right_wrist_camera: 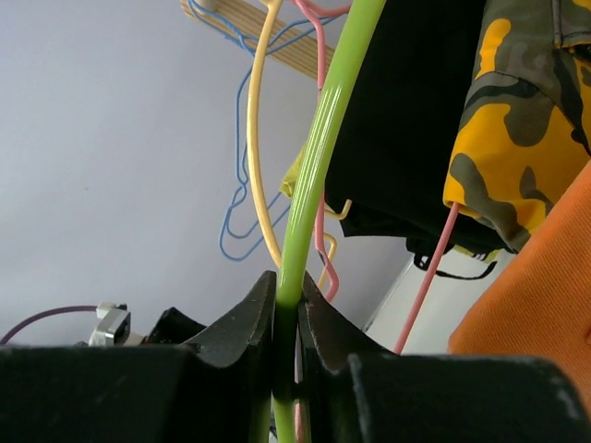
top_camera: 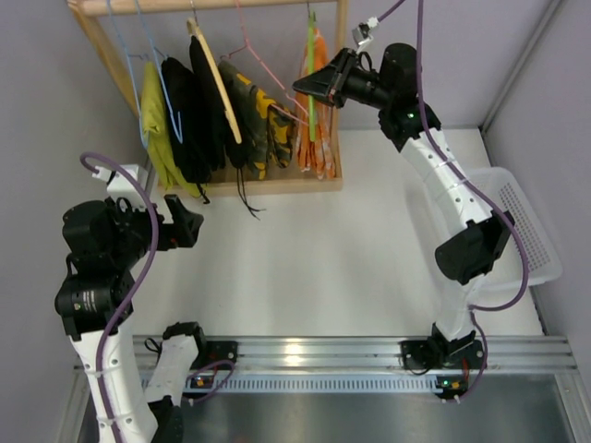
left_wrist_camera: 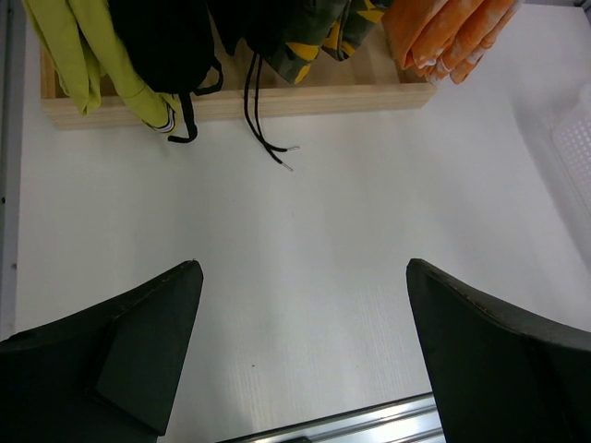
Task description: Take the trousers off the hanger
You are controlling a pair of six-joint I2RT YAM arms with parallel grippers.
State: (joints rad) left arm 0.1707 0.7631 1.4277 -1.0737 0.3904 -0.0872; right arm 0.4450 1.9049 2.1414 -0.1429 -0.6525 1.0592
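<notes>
The bright orange trousers [top_camera: 319, 111] hang from the lime-green hanger [top_camera: 311, 101] at the right end of the wooden rack [top_camera: 277, 183]. My right gripper [top_camera: 307, 87] is shut on the hanger's green bar [right_wrist_camera: 319, 157], high up by the rail. An orange fold shows at the right of the right wrist view [right_wrist_camera: 540, 305]. The trousers' lower ends show in the left wrist view [left_wrist_camera: 452, 32]. My left gripper [top_camera: 189, 224] is open and empty, high over the white table, in front of the rack's left end; its fingers [left_wrist_camera: 138, 341] are wide apart.
On the rack also hang a yellow-green garment [top_camera: 157, 125], black clothes [top_camera: 199, 111], a camouflage garment [top_camera: 259, 115], a pale wooden hanger [top_camera: 217, 83], and pink [top_camera: 263, 65] and blue [top_camera: 138, 65] wire hangers. A white basket [top_camera: 522, 221] stands at the right edge.
</notes>
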